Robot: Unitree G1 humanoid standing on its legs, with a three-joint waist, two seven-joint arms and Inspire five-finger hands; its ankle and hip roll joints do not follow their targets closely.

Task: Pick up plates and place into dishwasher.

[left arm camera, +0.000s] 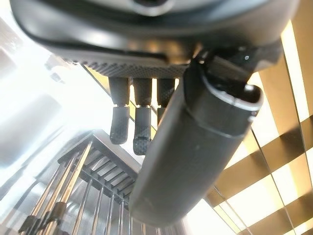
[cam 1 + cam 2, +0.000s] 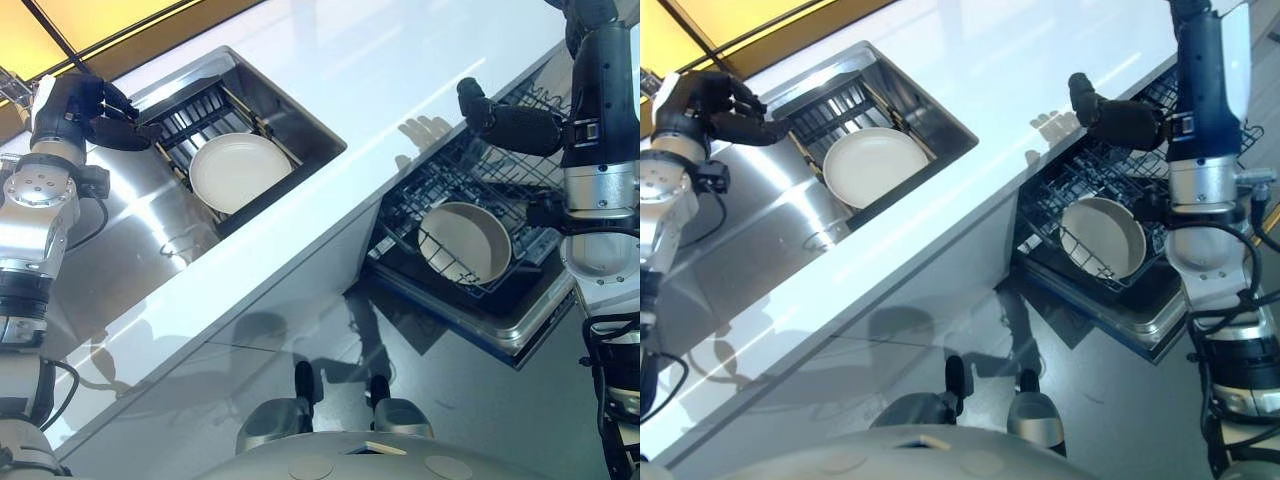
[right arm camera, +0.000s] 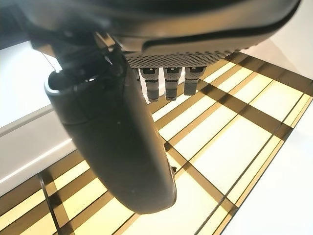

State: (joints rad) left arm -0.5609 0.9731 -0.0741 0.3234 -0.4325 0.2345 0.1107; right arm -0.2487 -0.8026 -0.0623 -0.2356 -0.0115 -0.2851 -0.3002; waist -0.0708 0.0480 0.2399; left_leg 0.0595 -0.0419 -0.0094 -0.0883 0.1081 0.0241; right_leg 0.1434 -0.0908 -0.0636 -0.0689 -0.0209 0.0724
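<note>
cream plates number two: one plate (image 2: 238, 171) in sink rack (image 2: 205, 105), one dish (image 2: 463, 241) in dishwasher rack (image 2: 470, 170).

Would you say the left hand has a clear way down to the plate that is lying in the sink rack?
Probably yes. The left hand hovers by the sink's far corner, and the plate lies flat on the rack with nothing on top of it.

A glossy white counter (image 2: 400, 60) holds a steel sink (image 2: 150, 215), beside amber-lit panels (image 2: 60, 25) in dark frames
</note>
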